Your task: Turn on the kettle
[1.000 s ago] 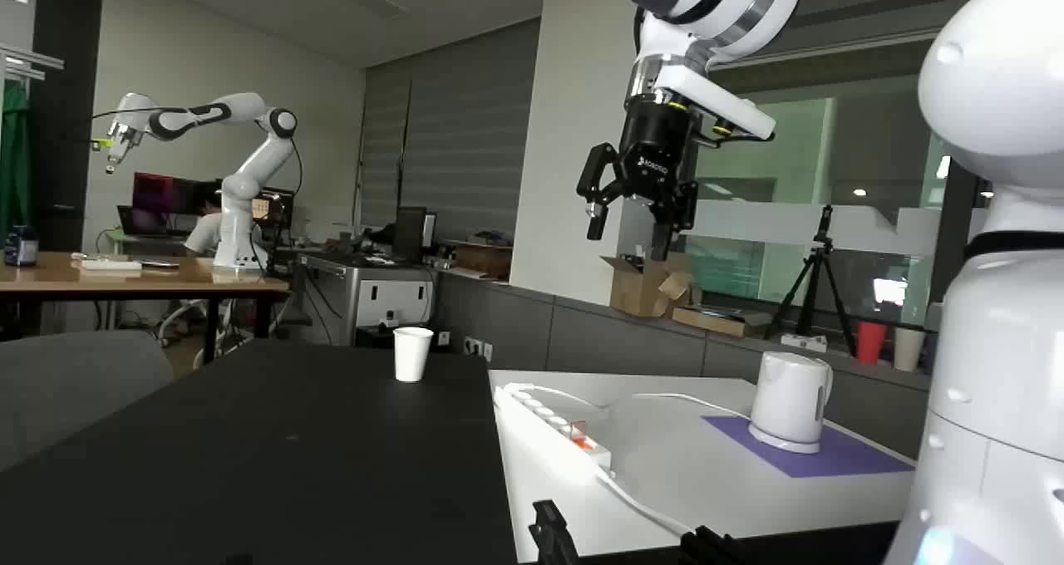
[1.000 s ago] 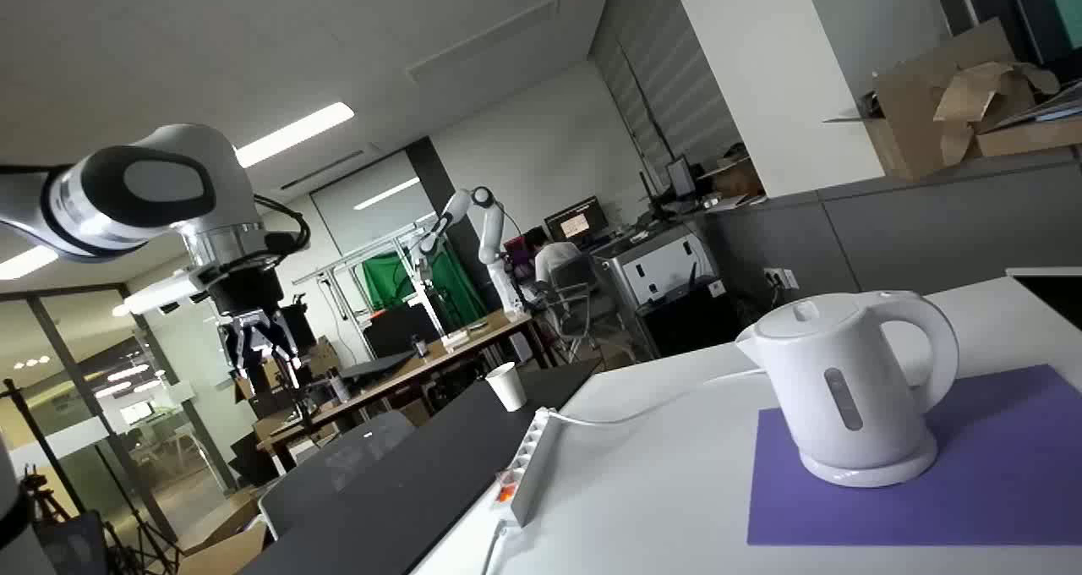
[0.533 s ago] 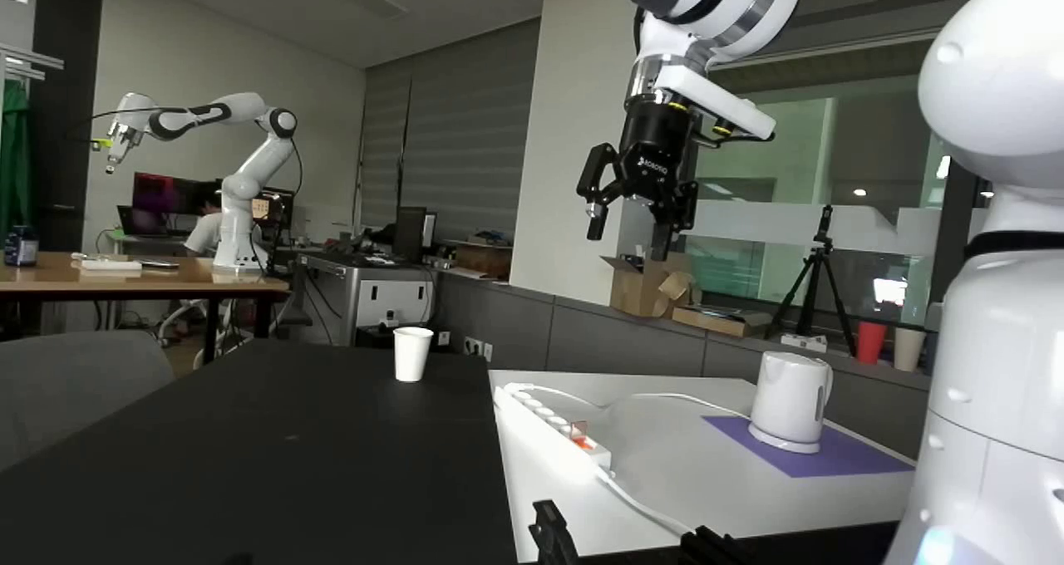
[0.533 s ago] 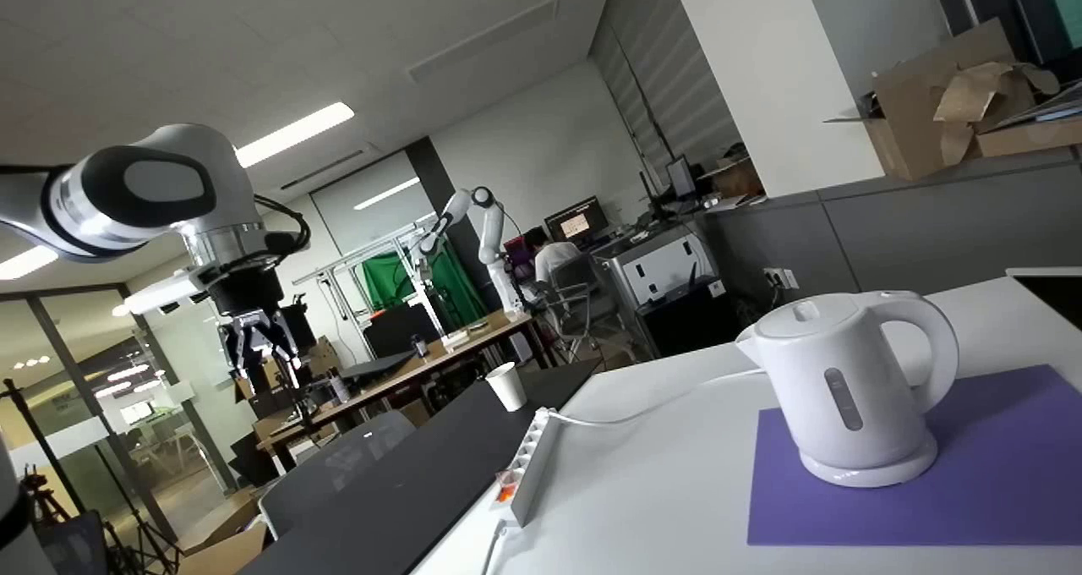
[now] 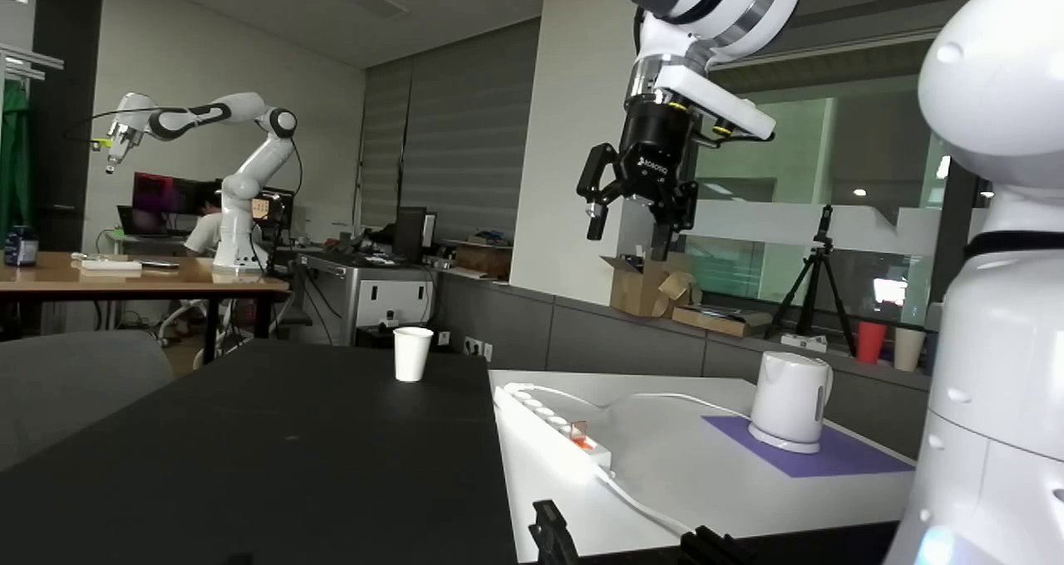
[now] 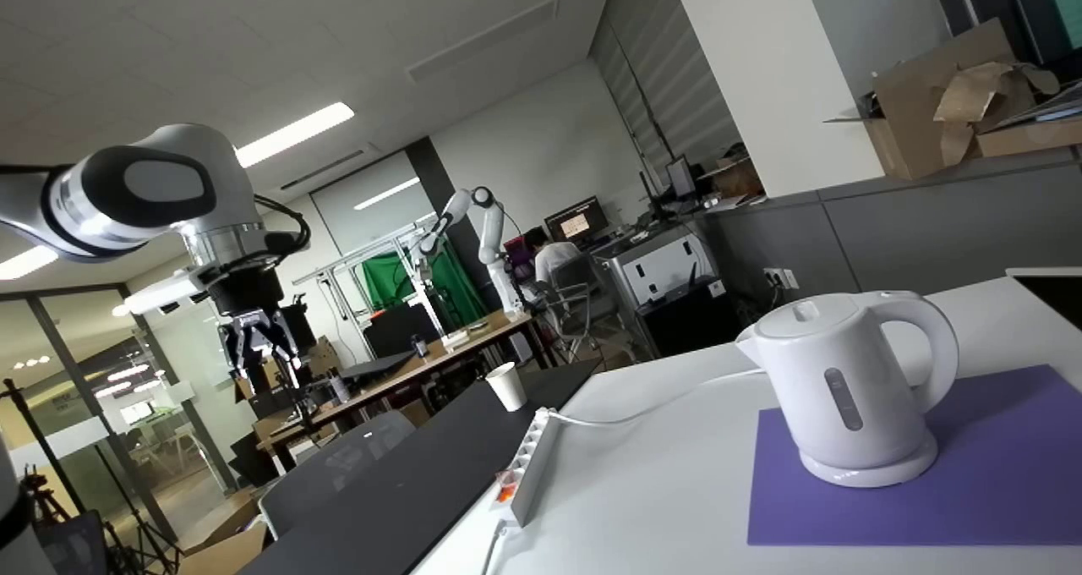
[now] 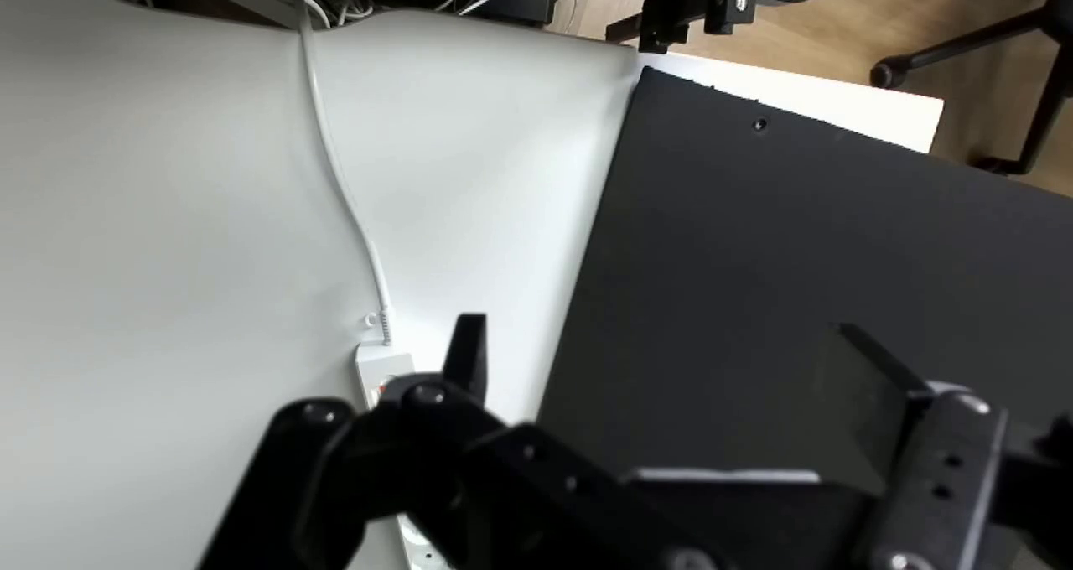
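Note:
The white kettle (image 5: 785,395) stands upright on its base on a purple mat (image 5: 860,457) on the white table. In an exterior view its spout, dark water window and handle show on the kettle (image 6: 833,380); its switch cannot be made out. My gripper (image 5: 628,233) hangs high above the tables, far from the kettle, pointing down. In the wrist view my gripper (image 7: 671,356) is open, with wide-apart fingers (image 7: 468,356) and nothing between them, above the seam of the white table and black board. The kettle is out of the wrist view.
A white power strip (image 6: 526,473) with an orange switch lies on the white table along the black board (image 5: 291,449); its cord shows in the wrist view (image 7: 335,168). The kettle's cord runs to it. A white paper cup (image 5: 411,356) stands on the black board.

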You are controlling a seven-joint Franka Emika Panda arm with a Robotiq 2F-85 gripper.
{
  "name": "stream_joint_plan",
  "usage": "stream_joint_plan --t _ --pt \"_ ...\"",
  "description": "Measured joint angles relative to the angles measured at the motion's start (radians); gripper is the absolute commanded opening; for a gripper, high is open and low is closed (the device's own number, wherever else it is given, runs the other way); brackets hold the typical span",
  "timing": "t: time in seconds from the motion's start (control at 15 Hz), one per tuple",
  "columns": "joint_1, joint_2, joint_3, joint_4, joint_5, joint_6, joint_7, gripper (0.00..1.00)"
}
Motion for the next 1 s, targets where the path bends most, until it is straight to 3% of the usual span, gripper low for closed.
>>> stream_joint_plan --t 0.53,1.0 --pt "-0.03 0.005 -0.004 0.004 -0.02 0.04 -0.001 1.0" --pt "-0.221 0.078 -0.095 0.045 -0.16 0.206 -0.002 1.0"
